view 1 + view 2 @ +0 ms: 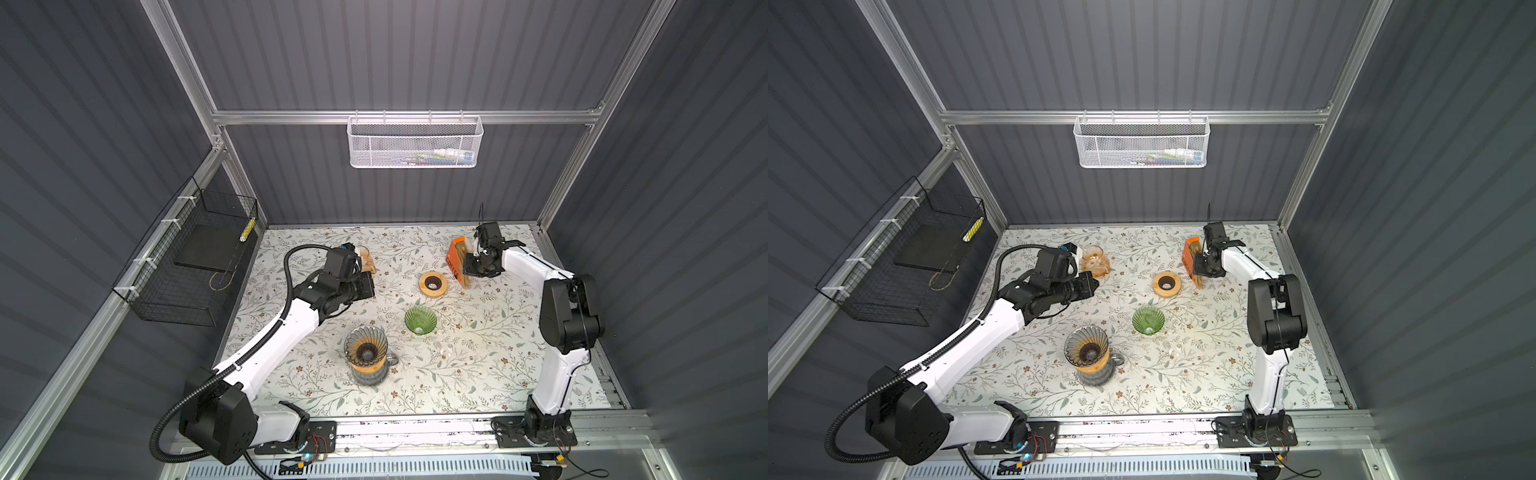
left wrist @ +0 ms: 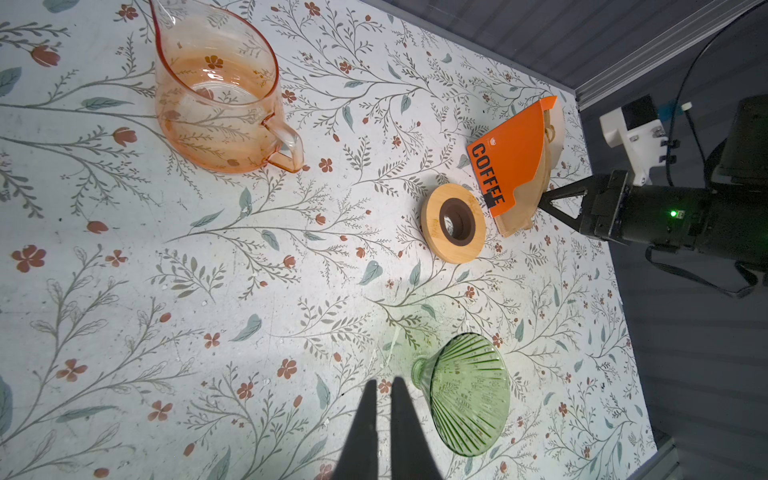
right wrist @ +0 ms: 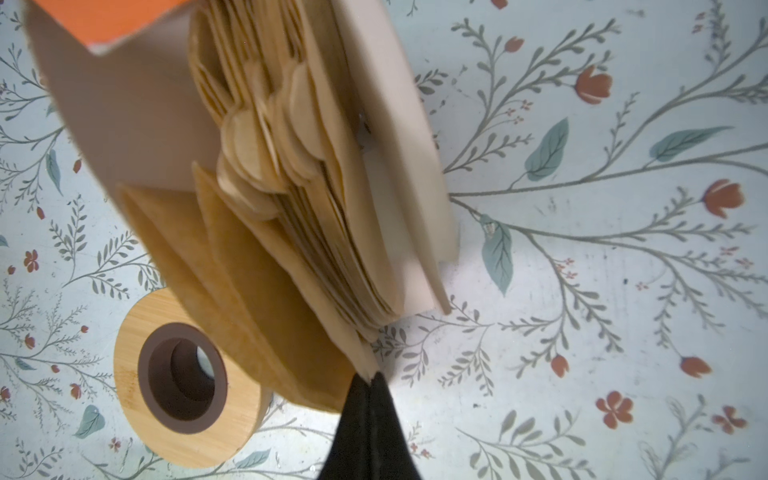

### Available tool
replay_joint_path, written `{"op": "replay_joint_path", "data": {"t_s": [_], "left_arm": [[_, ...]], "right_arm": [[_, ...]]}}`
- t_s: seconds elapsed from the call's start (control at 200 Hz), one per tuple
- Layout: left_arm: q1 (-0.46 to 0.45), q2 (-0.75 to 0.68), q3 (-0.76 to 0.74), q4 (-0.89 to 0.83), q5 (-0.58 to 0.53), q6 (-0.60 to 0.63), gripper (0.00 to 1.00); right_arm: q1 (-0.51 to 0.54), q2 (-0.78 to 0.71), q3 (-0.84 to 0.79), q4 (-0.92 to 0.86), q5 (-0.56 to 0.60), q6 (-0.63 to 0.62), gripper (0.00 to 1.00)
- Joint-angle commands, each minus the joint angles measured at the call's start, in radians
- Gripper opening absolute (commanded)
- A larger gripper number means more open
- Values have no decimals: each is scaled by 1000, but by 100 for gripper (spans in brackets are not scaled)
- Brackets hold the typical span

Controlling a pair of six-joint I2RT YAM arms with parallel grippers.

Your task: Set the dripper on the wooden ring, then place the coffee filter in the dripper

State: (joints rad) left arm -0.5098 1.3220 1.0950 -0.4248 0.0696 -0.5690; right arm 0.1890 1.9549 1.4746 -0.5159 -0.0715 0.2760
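right claw (image 3: pixel 370 379) pinching coffee filter (image 3: pixel 253 291) corner, wooden ring (image 3: pixel 232 436) beside

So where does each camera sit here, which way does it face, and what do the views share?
Both top views: high above the arms' bases, looking down and back over the table; left arm and right arm show whole.
Left wrist: on the left arm, looking past the shut left gripper across the table; the right gripper shows.
Right wrist: on the right arm, close on the filter pack; its shut tips pinch a coffee filter.
Shared: every view shows the wooden ring.
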Motion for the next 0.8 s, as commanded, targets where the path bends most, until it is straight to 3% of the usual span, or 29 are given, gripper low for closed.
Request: {"op": "replay_joint_path", "data": {"t_s": [0.0, 0.795], "left_arm": [[-3, -22, 7, -9, -10, 15, 10], [-3, -20, 11, -6, -5, 17, 10]], "right_arm": [[6, -51, -18, -28, 16, -9, 0], [6, -74, -37, -37, 59, -23, 0]]}}
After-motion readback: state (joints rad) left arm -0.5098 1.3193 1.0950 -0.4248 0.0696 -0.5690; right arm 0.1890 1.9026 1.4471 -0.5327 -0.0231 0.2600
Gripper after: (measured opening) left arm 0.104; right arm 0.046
